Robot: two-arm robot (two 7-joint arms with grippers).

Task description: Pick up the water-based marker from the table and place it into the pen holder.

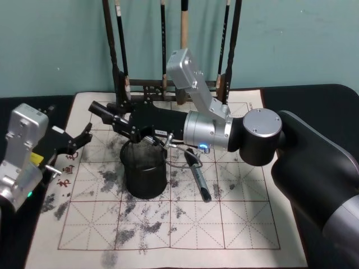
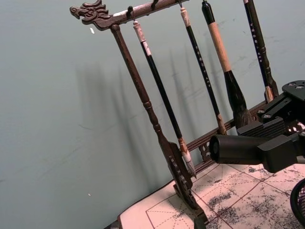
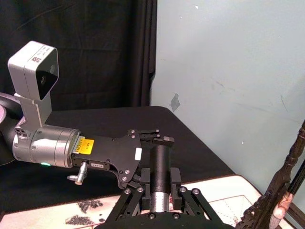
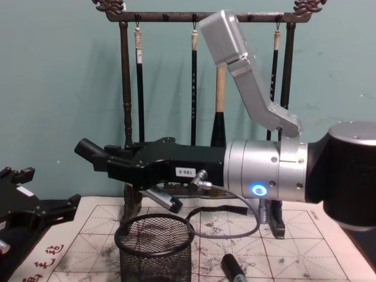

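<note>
Teal wall stands behind a black desk (image 1: 314, 92) that carries an ink-spotted gridded mat (image 1: 247, 218), with a tall brush rack (image 1: 120, 73) at the mat's far edge. The pen holder (image 1: 145, 182) stands upright on the mat, left of its middle and in front of the rack. The right gripper (image 1: 120, 126) reaches across from the right side and hangs just above the holder's rim. Its fingers are clamped on the water-based marker (image 1: 101, 111), which is held in the air at a slant. In the chest view one end points up and left, while the other dips toward the holder's mouth without touching it. A second dark pen (image 1: 199, 180) lies flat on the mat just right of the holder. The left gripper (image 1: 72, 137) hovers at the mat's left edge, fingers spread apart and holding nothing.
</note>
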